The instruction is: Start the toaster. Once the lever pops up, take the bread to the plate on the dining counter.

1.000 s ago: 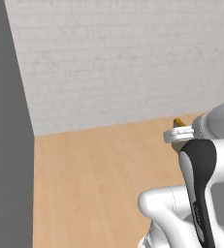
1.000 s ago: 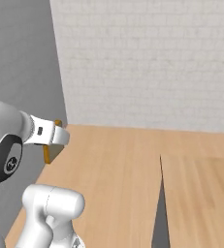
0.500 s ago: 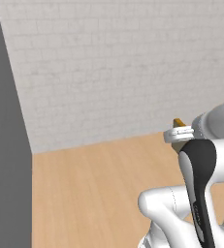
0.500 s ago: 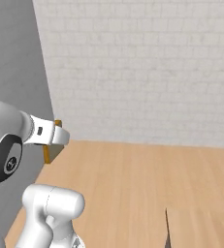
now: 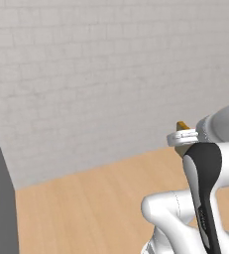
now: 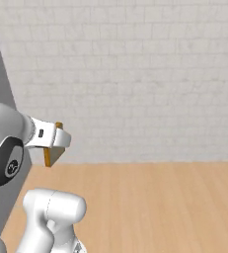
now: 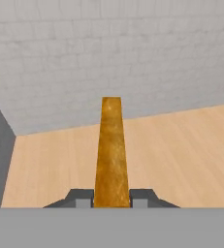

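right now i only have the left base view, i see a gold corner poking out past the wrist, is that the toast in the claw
Observer: Yes. The hand view shows the thin golden-brown bread slice edge-on, clamped between the two dark fingertips of the claw.
Operator: what's ahead of it
Observer: In the hand view, light wood floor runs up to a white brick wall.
Operator: anything on its left
Observer: A plain grey panel stands just behind the arm in the right base view.
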You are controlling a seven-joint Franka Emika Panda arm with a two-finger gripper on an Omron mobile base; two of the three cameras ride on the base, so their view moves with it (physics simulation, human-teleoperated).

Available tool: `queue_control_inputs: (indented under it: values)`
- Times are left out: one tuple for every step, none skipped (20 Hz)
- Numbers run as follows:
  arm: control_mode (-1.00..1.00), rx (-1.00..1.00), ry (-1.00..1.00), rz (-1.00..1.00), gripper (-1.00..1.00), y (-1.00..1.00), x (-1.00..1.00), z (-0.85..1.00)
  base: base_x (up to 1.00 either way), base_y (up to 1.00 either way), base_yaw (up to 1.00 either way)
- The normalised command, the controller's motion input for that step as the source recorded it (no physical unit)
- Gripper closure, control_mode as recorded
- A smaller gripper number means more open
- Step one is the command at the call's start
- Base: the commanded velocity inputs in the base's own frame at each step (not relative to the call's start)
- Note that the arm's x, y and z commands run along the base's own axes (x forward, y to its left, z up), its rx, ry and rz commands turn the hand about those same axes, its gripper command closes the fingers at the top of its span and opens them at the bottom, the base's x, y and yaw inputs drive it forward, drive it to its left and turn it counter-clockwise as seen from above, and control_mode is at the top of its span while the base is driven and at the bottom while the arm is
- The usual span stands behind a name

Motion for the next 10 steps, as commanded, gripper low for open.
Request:
queue_control_inputs:
  values:
    - [1.0, 0.0, 0.0, 0.0, 1.0, 0.0, 0.0, 0.0, 0.74, 0.3, -0.59]
    - [1.0, 0.0, 0.0, 0.0, 1.0, 0.0, 0.0, 0.0, 0.7, 0.11, -0.61]
    - [1.0, 0.0, 0.0, 0.0, 1.0, 0.0, 0.0, 0.0, 0.64, 0.13, -0.65]
    - [1.0, 0.0, 0.0, 0.0, 1.0, 0.0, 0.0, 0.0, 0.52, 0.18, -0.72]
    - [1.0, 0.0, 0.0, 0.0, 1.0, 0.0, 0.0, 0.0, 0.49, 0.24, -0.75]
    - [1.0, 0.0, 0.0, 0.0, 1.0, 0.0, 0.0, 0.0, 0.45, 0.25, -0.77]
    - [1.0, 0.0, 0.0, 0.0, 1.0, 0.0, 0.0, 0.0, 0.44, 0.21, -0.77]
    - [1.0, 0.0, 0.0, 0.0, 1.0, 0.0, 0.0, 0.0, 0.44, 0.19, -0.76]
    - [1.0, 0.0, 0.0, 0.0, 1.0, 0.0, 0.0, 0.0, 0.42, 0.19, -0.77]
    - [1.0, 0.0, 0.0, 0.0, 1.0, 0.0, 0.0, 0.0, 0.41, 0.26, -0.79]
